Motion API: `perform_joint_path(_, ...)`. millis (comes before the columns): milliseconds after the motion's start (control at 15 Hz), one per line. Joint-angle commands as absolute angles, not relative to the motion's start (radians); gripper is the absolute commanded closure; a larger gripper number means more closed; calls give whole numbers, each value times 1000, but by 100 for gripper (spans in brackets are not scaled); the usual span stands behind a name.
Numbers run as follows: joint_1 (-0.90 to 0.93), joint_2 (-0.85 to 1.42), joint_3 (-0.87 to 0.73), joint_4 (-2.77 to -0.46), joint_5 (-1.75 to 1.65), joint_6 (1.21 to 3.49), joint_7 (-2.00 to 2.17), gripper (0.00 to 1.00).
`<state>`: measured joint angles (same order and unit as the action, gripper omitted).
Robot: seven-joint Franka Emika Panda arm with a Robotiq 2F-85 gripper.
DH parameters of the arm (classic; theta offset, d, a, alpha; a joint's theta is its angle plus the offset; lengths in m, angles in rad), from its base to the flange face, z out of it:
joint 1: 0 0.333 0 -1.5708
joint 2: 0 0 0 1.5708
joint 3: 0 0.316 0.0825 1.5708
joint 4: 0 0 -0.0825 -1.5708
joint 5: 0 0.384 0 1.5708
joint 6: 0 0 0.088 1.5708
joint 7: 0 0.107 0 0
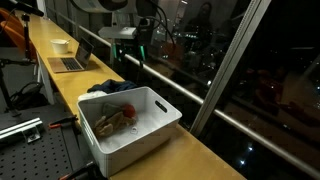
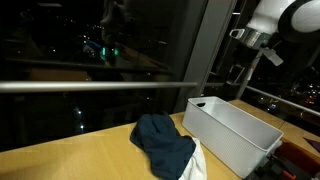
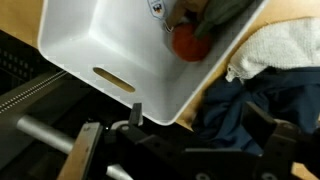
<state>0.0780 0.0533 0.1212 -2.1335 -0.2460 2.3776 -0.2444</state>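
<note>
My gripper (image 3: 178, 138) hangs with jaws spread and empty above the white bin beside the dark blue cloth (image 3: 255, 95). The cloth lies crumpled on the wooden counter (image 2: 70, 150) against the white bin (image 3: 110, 40) and a white towel (image 3: 265, 50). Inside the bin, a red ball (image 3: 188, 42) sits beside a plush toy (image 1: 110, 122).

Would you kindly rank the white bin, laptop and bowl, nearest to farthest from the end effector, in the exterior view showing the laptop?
1. white bin, below the end effector.
2. laptop, farther along the counter.
3. bowl, beyond the laptop.
</note>
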Motion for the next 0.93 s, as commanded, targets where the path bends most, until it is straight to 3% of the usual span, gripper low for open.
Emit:
perform_joint_path(0, 39, 54, 69, -2166, -229, 2438, -312, 0)
perform_joint_path(867, 17, 176, 59, -2398, -131, 2520, -266, 0)
